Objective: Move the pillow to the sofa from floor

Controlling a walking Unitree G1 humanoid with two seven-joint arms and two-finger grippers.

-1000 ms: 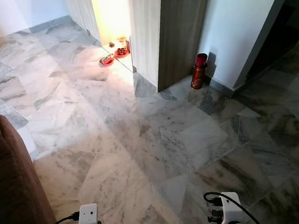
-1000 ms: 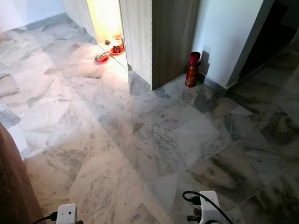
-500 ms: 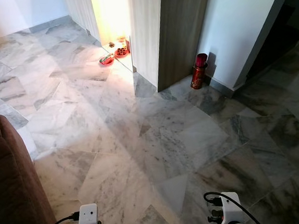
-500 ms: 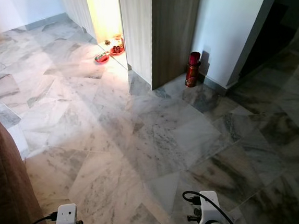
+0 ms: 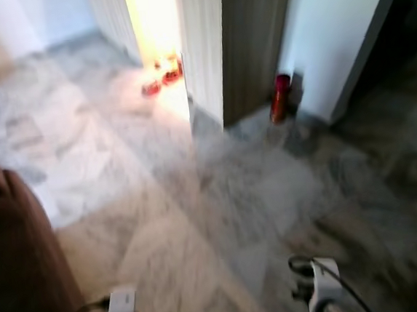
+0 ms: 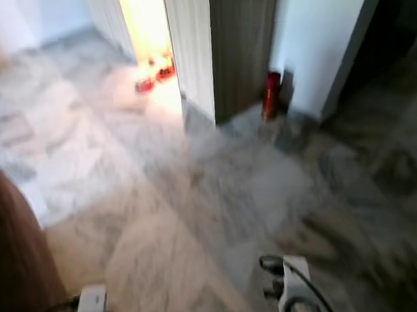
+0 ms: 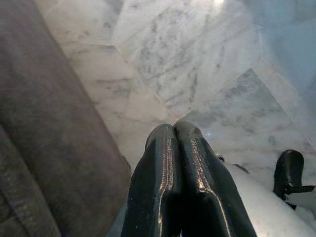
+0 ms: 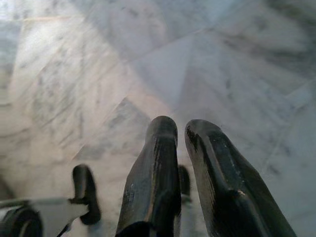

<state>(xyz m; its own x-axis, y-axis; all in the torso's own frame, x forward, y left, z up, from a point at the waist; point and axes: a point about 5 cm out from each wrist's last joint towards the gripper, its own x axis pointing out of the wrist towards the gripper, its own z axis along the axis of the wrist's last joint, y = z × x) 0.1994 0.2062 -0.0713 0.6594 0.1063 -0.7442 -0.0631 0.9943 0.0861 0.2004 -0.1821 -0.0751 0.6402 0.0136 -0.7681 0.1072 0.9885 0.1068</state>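
On the marble floor ahead of the robot the head views are smeared with blur, so only the larger shapes can be trusted. The brown sofa fills the 8 o'clock corner, its arm rising beside the robot's left side. At 12 o'clock a wood-panelled cabinet stands next to a brightly lit opening, with what look like small red dishes on the floor at its foot. A red cylinder, perhaps a bottle, stands at 1 o'clock against the white wall. No pillow can be made out on this stretch of floor. The left claw hangs low beside the sofa, fingers pressed together and holding nothing. The right claw hangs over bare marble, fingers a narrow gap apart, also holding nothing.
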